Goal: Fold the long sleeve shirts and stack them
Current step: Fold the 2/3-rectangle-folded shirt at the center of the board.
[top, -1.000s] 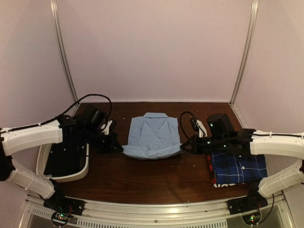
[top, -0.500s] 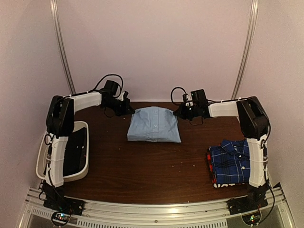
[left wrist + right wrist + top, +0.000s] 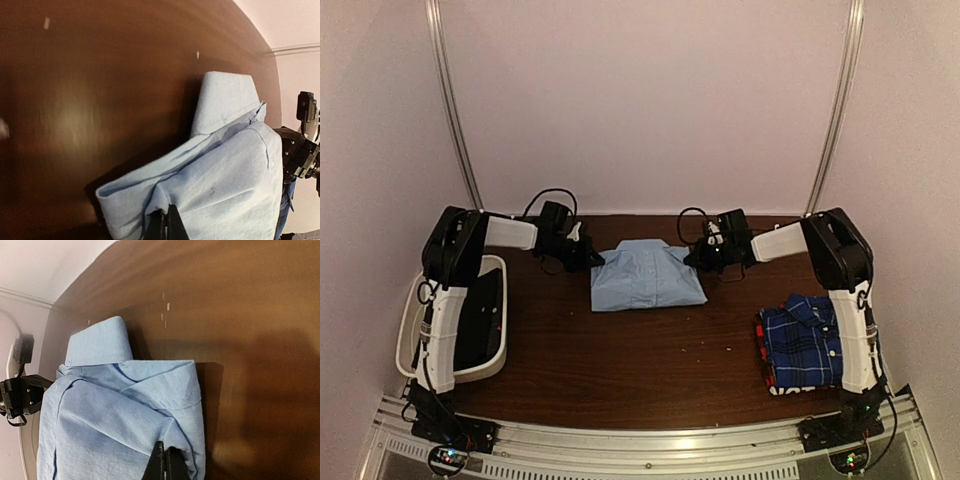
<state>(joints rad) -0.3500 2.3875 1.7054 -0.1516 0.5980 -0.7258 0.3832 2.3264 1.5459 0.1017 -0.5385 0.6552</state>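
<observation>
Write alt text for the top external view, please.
A folded light blue shirt lies at the far middle of a dark wooden table, with the left pincer at its far left corner and the right pincer at its far right corner. A folded blue plaid shirt sits near right; a white bin sits at the left edge.

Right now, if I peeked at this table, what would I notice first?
A folded light blue shirt lies in the middle, toward the back. The left gripper and right gripper each pinch one side of it, shut on the cloth. A folded blue plaid shirt sits at the near right, and a white bin with a dark inside sits at the left edge.
</observation>
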